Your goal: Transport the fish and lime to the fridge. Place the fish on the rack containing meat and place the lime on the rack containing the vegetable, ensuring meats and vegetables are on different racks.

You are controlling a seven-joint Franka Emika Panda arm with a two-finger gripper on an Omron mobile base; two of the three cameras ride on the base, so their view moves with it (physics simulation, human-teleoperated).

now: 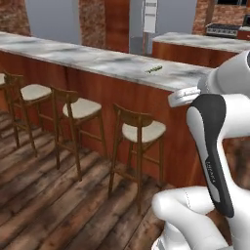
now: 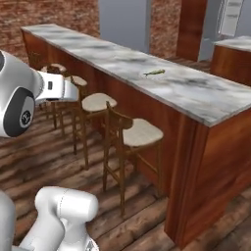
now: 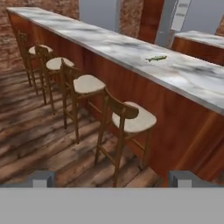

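Presently: fish [image 3: 156, 58] flat on marble counter [image 3: 109, 41]; likely light, slippery, pinch mid-body; gripper [image 3: 111, 178] jaws spread, empty.

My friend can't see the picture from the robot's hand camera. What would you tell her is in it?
A tiny greenish fish lies on a long marble counter with a reddish wood front. Four wooden stools with pale seats stand in a row along it on a plank floor. The open pincer's two dark tips poke up at the bottom, holding nothing.
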